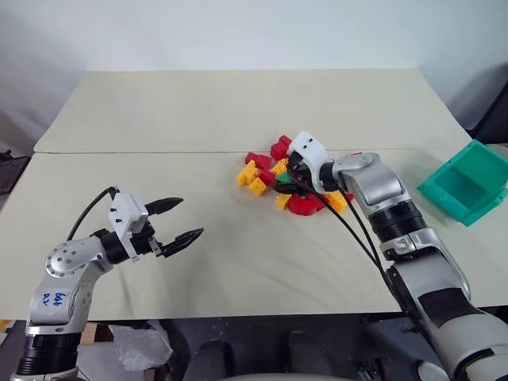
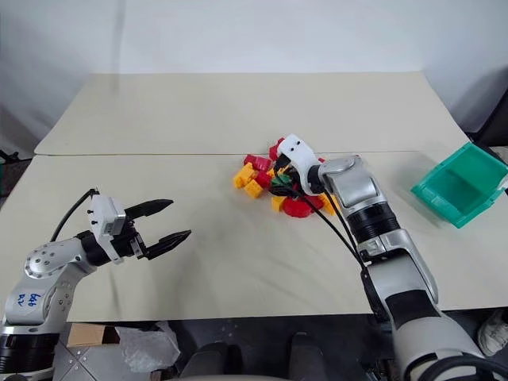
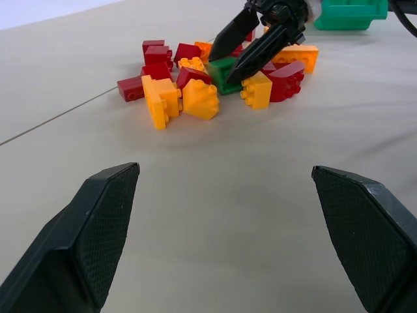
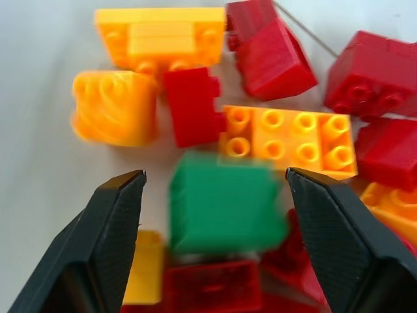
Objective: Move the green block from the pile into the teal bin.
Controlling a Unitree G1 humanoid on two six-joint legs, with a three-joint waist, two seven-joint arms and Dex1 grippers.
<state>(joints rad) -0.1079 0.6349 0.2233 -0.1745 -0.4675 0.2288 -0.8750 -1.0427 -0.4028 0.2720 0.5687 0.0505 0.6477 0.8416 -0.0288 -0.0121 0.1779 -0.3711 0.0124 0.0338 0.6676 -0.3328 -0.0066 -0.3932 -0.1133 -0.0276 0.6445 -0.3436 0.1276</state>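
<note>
The right gripper (image 4: 212,189) is hovering open astride the green block (image 4: 225,205) in the pile (image 1: 282,178), not yet gripping, leaving the teal bin (image 1: 464,184) awaiting delivery.

One marking only — blue handwriting on a white label on the left arm (image 1: 54,300), near the elbow. In the left eye view it reads roughly as three figures over two more characters, perhaps "666" above "DV" — the strokes are too small and slanted to be sure. The right eye view shows the same label, no clearer. No print, brand or number can be read on the bricks (image 4: 284,141), the bin (image 1: 467,182) or the table (image 1: 238,103).
</note>
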